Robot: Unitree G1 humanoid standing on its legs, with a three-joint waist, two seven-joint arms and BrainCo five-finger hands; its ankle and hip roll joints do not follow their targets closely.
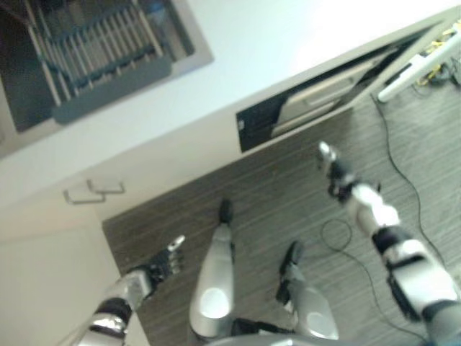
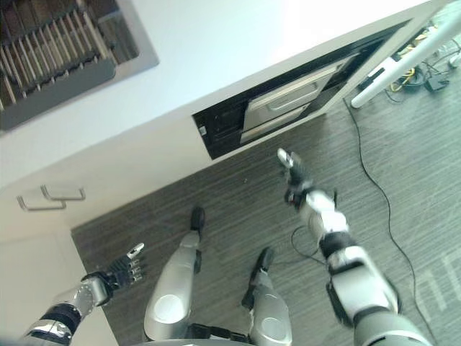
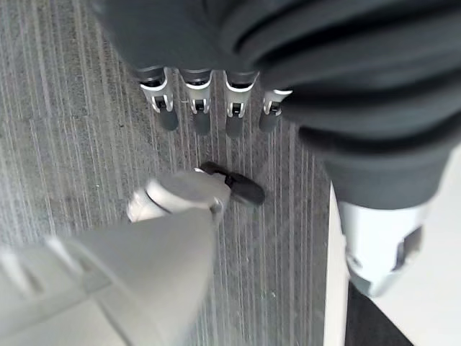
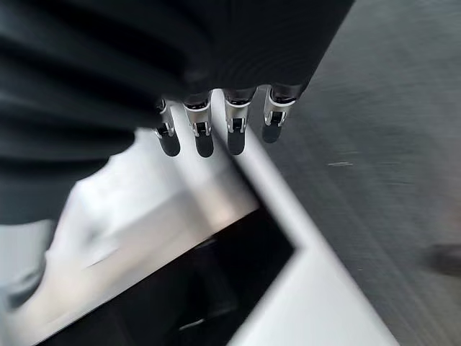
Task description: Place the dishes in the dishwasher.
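the left hand point(image 2: 122, 270) hangs low at the near left over the striped floor point(image 1: 288, 187), fingers straight, holding nothing. the right hand point(image 2: 295, 176) reaches further out on the right — fingers extended, empty — just short of the dishwasher point(image 2: 288, 108) set in the white counter front. beyond, at far left, a dish rack point(image 1: 101, 50) sits in the sink — any dishes in it are too blurred to tell.

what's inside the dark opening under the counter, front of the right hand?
Inside the dark opening under the white counter sits a silver panel with a bar handle, likely the dishwasher's front. Anything deeper is lost in the dark. The right hand hangs in front, fingers straight, holding nothing.
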